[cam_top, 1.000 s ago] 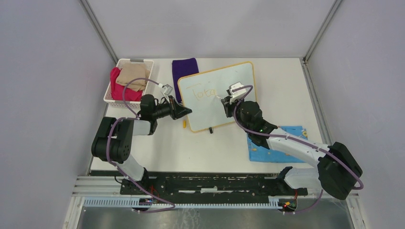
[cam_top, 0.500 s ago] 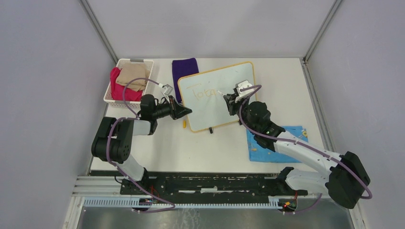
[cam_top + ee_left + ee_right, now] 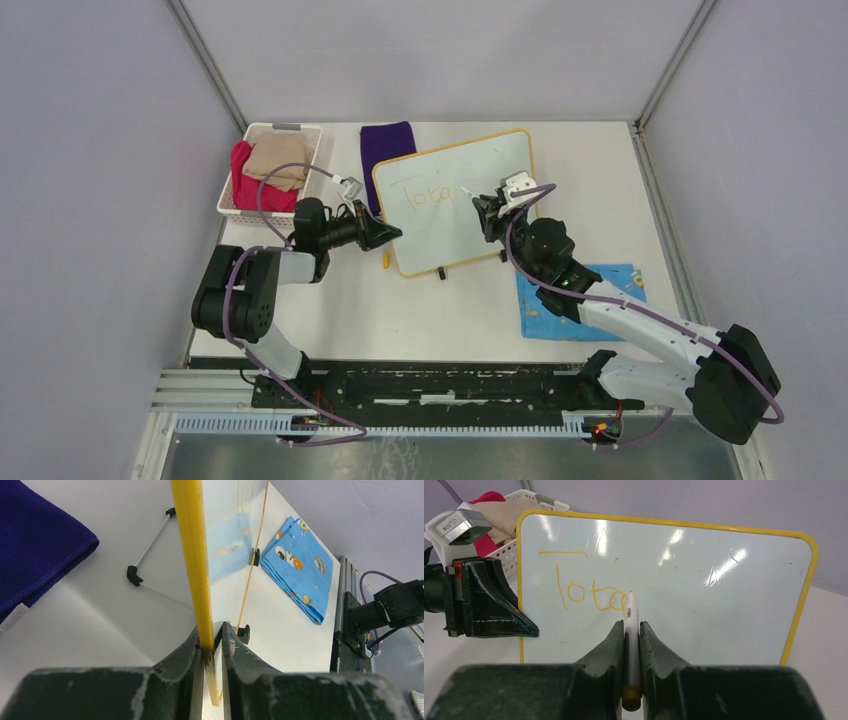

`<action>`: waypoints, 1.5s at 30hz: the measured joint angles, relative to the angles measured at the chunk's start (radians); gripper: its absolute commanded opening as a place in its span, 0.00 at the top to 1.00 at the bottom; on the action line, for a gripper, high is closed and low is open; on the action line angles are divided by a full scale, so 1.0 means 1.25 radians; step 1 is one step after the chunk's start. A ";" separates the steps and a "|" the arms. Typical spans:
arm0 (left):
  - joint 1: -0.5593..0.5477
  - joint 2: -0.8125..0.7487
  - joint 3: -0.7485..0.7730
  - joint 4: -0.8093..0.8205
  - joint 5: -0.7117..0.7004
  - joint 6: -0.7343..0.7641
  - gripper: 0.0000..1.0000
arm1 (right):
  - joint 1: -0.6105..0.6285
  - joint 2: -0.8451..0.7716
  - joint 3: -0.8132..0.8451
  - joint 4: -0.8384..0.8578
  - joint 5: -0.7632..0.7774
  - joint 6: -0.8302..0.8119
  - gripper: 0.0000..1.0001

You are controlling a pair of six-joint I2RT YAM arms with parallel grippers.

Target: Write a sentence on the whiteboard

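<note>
The whiteboard (image 3: 500,165) with its yellow-orange frame stands tilted on small black clip feet; it also fills the right wrist view (image 3: 704,600). The sentence (image 3: 584,592) reads "Tota" in yellow-orange at the board's upper left, also visible in the top view (image 3: 425,194). My left gripper (image 3: 390,234) is shut on the board's left frame edge (image 3: 192,555). My right gripper (image 3: 629,628) is shut on a white marker (image 3: 631,625), its tip at the board just right of the last letter; in the top view this gripper (image 3: 487,208) is at the board's middle.
A white basket (image 3: 245,135) with pink and tan cloths sits at the far left. A purple cloth (image 3: 386,142) lies behind the board. A blue cartoon-print cloth (image 3: 610,275) lies at the right. A small yellow cap (image 3: 386,263) lies by the board's lower left corner.
My right gripper has moved right and slightly up along the board with the marker, away from the written letters. The left gripper and the board have stayed still.
</note>
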 measured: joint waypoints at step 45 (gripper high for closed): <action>0.000 0.000 0.000 -0.001 0.000 0.000 0.98 | -0.040 0.101 -0.019 0.077 -0.067 0.072 1.00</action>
